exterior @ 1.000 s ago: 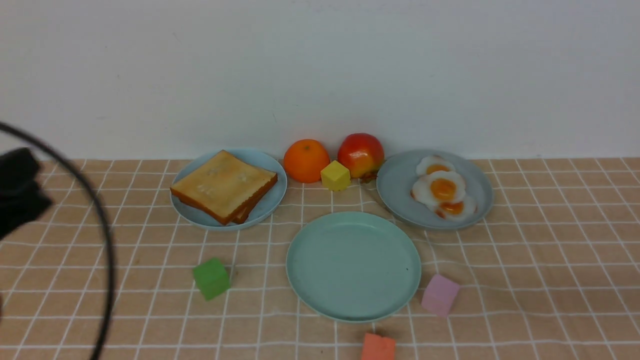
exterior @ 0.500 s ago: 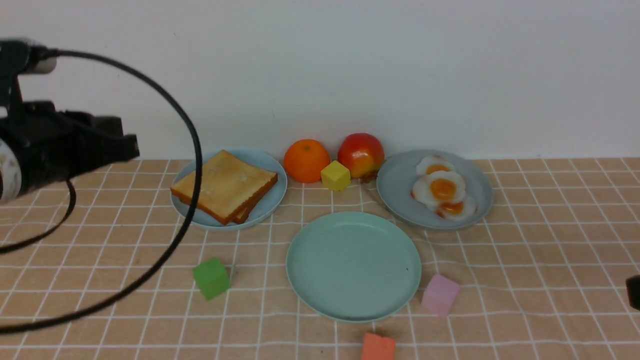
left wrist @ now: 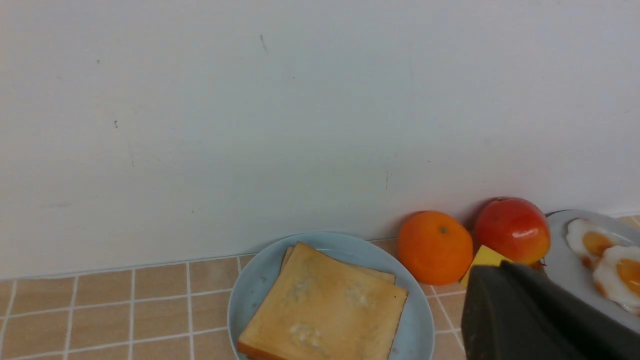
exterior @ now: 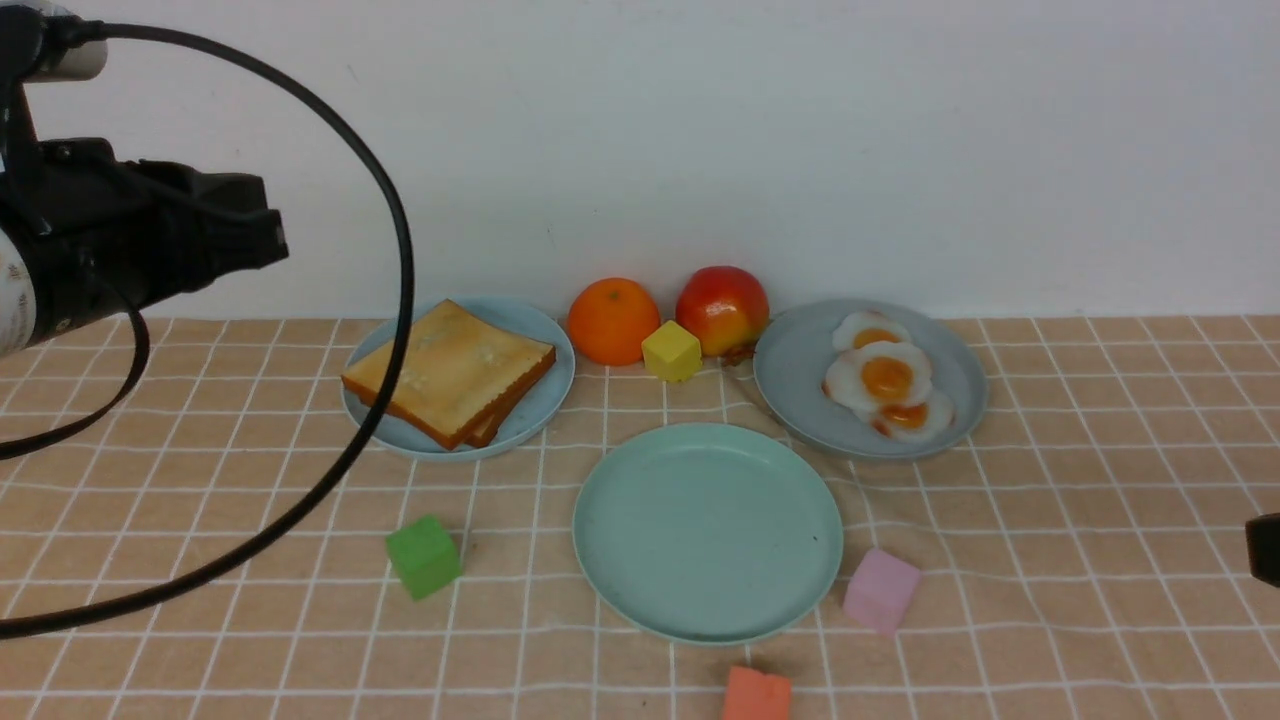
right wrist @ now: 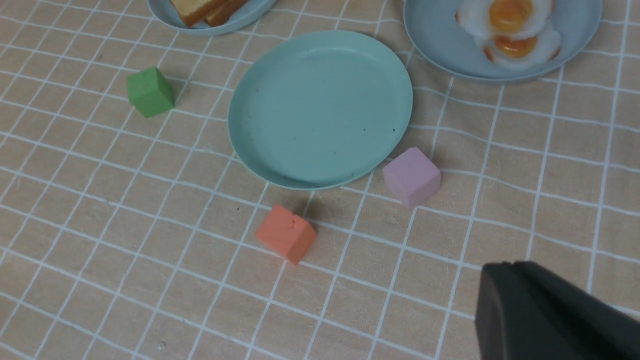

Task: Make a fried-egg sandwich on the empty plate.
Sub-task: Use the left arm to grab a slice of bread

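Two stacked toast slices (exterior: 450,370) lie on a sky-blue plate (exterior: 545,410) at the back left; they also show in the left wrist view (left wrist: 325,305). Three fried eggs (exterior: 885,378) lie on a grey-blue plate (exterior: 795,375) at the back right. The mint-green plate (exterior: 707,530) sits bare in the middle, also in the right wrist view (right wrist: 320,107). My left gripper (exterior: 262,230) hangs high, left of the toast, its jaws together and holding nothing (left wrist: 492,272). My right gripper (exterior: 1265,548) shows only at the right edge, high over the cloth, jaws together and holding nothing (right wrist: 505,272).
An orange (exterior: 612,320), a red apple (exterior: 722,308) and a yellow cube (exterior: 671,351) stand by the wall. A green cube (exterior: 424,556), a pink cube (exterior: 880,590) and an orange-red cube (exterior: 756,695) lie around the mint plate. A black cable (exterior: 395,300) loops in front of the toast.
My left arm has moved level from the left edge further into view, its cable swinging in front of the toast. My right gripper has come into view at the right edge.
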### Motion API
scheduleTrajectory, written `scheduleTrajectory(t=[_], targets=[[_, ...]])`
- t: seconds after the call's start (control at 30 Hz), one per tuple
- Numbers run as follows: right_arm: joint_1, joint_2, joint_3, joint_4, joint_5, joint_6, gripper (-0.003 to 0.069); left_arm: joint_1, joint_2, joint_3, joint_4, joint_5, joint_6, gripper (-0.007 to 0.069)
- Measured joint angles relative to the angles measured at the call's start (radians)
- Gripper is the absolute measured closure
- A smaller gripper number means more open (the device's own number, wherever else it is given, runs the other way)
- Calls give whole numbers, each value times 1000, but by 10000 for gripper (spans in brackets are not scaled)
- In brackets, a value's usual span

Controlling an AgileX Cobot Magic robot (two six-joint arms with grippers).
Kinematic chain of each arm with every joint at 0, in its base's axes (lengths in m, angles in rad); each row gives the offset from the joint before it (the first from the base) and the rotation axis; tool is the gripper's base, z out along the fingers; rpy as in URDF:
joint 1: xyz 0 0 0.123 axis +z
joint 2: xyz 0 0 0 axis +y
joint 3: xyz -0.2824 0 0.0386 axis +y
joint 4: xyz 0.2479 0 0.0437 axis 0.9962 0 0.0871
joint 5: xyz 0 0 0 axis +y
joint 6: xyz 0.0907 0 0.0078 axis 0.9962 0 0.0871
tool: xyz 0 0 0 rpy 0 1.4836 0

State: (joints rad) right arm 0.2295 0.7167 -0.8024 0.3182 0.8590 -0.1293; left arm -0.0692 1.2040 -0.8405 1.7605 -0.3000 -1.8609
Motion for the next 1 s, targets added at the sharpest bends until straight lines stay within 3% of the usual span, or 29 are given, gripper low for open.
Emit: scheduleTrajectory(t=[0.43, 0.5, 0.57, 0.67, 0.7, 0.77, 0.8, 0.83, 0.87, 0.93, 1.0], targets=[[0, 0, 0, 1, 0, 0, 617, 0, 4, 0, -3, 13, 2, 638], [0, 0, 0, 1, 0, 0, 617, 0, 5, 0, -75, 34, 48, 638], [0, 0, 0, 1, 0, 0, 616, 0, 5, 0, -228, 74, 166, 638], [0, 0, 0, 1, 0, 0, 615, -19, 5, 0, -588, 150, 479, 638], [0, 0, 0, 1, 0, 0, 613, -39, 5, 0, -772, 203, 671, 638], [0, 0, 0, 3, 0, 0, 610, -60, 7, 0, -925, 263, 883, 638], [0, 0, 0, 4, 0, 0, 606, -100, 13, 0, -1188, 352, 1175, 638], [0, 0, 0, 5, 0, 0, 605, -119, 17, 0, -1325, 416, 1380, 638], [0, 0, 0, 5, 0, 0, 604, -122, 18, 0, -1351, 429, 1380, 638], [0, 0, 0, 5, 0, 0, 601, -156, 29, 0, -1657, 589, 1715, 638], [0, 0, 0, 5, 0, 0, 599, -174, 31, 0, -1860, 678, 1914, 638]])
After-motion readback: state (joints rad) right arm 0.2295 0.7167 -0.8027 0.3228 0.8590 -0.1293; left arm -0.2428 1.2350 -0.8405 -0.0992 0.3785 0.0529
